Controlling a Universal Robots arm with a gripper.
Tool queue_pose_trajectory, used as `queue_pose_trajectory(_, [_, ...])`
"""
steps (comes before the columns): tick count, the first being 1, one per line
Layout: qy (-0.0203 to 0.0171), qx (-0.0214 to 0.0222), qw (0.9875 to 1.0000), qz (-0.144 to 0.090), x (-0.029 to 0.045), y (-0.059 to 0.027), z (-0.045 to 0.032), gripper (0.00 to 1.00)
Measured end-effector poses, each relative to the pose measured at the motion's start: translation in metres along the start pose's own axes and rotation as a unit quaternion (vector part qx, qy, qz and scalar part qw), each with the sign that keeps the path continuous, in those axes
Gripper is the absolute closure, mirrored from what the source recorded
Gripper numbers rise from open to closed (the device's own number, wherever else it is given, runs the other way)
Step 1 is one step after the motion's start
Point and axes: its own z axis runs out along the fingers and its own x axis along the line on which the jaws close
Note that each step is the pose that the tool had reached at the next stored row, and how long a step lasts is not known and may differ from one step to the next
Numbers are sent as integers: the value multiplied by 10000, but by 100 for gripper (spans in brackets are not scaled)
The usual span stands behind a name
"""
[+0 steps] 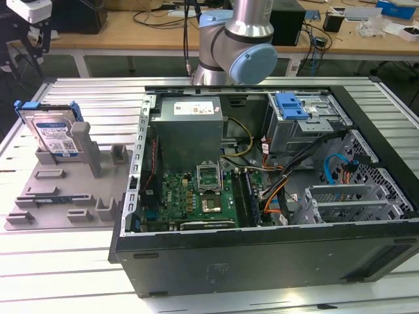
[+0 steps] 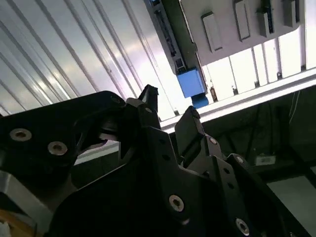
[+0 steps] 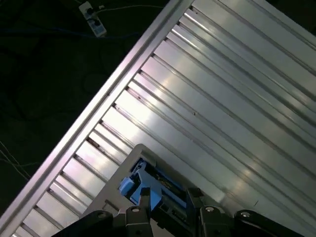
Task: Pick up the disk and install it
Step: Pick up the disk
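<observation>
Approach for the pick is in hand, I judge: the gripper [image 3: 167, 196], released and empty, points toward but is apart from the disk [image 1: 55, 134], upright in a grey holder [image 1: 72, 196] on the surface [image 1: 59, 261] beside the computer case [image 1: 262, 261], so grasping calls for squaring across its blue bracket [image 3: 143, 187].

Bright, even light; glare whitens the ribbed silver aluminium table [image 1: 288, 303] at six o'clock in the exterior view.
</observation>
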Motion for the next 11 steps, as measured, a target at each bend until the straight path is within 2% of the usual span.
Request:
queue_pose_trajectory(3, [19,7,9994,-356,0,0,2,58])
queue_pose_trajectory(4, [25,9,9989,-468,0,0,2,58])
queue_pose_trajectory(5, [35,13,9978,-666,0,0,3,58])
queue_pose_trajectory(7, [55,20,9947,-1024,0,0,4,58])
queue_pose_trajectory(8, [66,24,9922,-1248,0,0,5,58])
queue_pose_trajectory(10, [79,29,9890,-1474,0,0,6,58])
queue_pose_trajectory(11, [86,31,9870,-1604,0,0,6,58])
